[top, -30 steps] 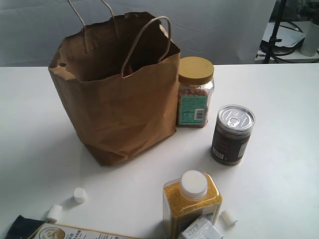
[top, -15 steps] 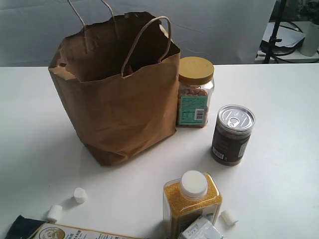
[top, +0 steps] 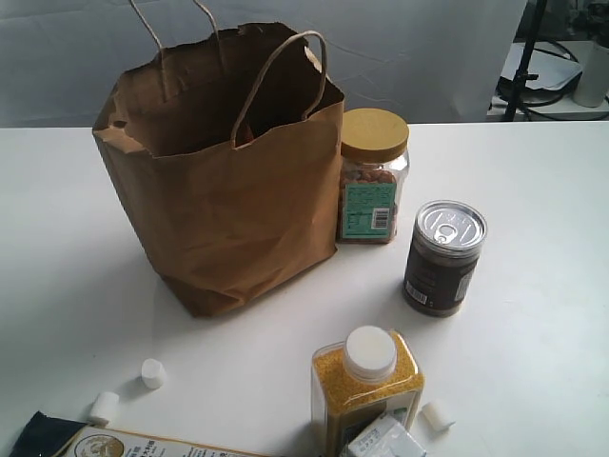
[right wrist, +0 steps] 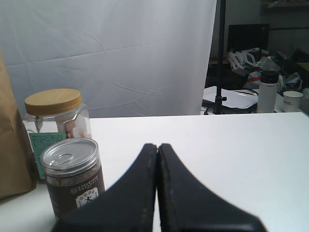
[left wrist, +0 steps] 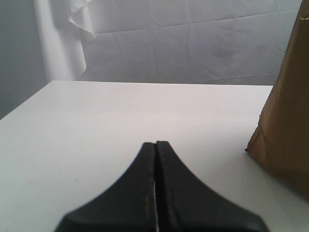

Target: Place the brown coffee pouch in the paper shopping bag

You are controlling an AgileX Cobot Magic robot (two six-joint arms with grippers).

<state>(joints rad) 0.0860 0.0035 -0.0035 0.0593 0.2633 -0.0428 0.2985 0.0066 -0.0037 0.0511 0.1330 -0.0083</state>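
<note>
The paper shopping bag [top: 228, 209] stands open and upright at the back left of the white table, with its cord handles up. The brown coffee pouch shows in no view. A small reddish speck sits inside the bag's mouth behind the front handle; I cannot tell what it is. My left gripper [left wrist: 155, 143] is shut with nothing in it, well above bare table, and the bag's lower corner [left wrist: 285, 140] is off to one side. Shut and empty as well, my right gripper [right wrist: 157, 145] is beside the dark can [right wrist: 72, 176]. Neither gripper appears in the exterior view.
A nut jar with a yellow lid [top: 373, 176] touches the bag's right side. The dark can [top: 443, 257] stands further right. At the front are a yellow-grain bottle [top: 366, 381], a small carton [top: 385, 440], a dark-blue-and-beige package [top: 114, 443] and three small white cylinders [top: 152, 372].
</note>
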